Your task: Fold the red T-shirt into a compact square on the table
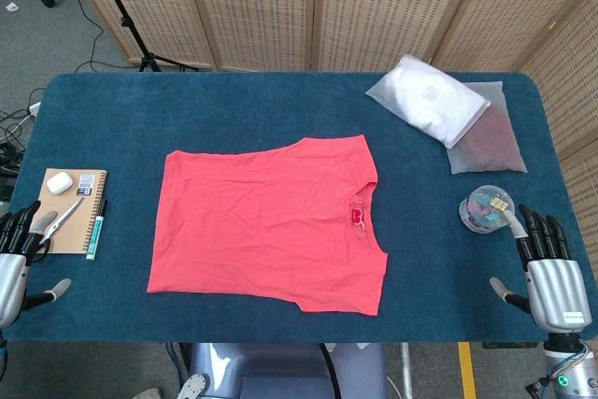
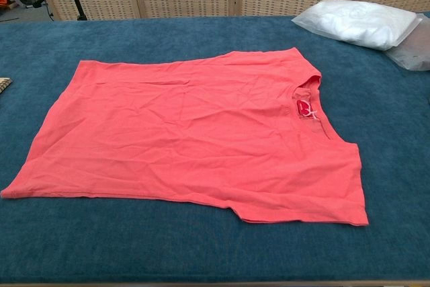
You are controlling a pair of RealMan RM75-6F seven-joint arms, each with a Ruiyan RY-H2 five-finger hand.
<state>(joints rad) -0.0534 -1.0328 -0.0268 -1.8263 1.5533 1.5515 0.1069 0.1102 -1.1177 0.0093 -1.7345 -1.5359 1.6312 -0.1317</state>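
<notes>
Red cotton T-shirt (image 1: 266,221) lies flat and unfolded (collar to the right) on the blue table (image 1: 280,100), every fold left; left hand (image 1: 17,259) and right hand (image 1: 547,263) rest apart, fingers spread, holding nothing.

A spiral notebook (image 1: 73,210) is lying at the counter's (image 1: 280,100) left edge, carrying scissors (image 1: 58,223) and a white earbud case (image 1: 60,181); a pen (image 1: 96,229) is lying beside it. Bagged white fabric (image 1: 425,100), a dark pouch (image 1: 489,142) and a clear container of clips (image 1: 486,208) are sitting right.
</notes>
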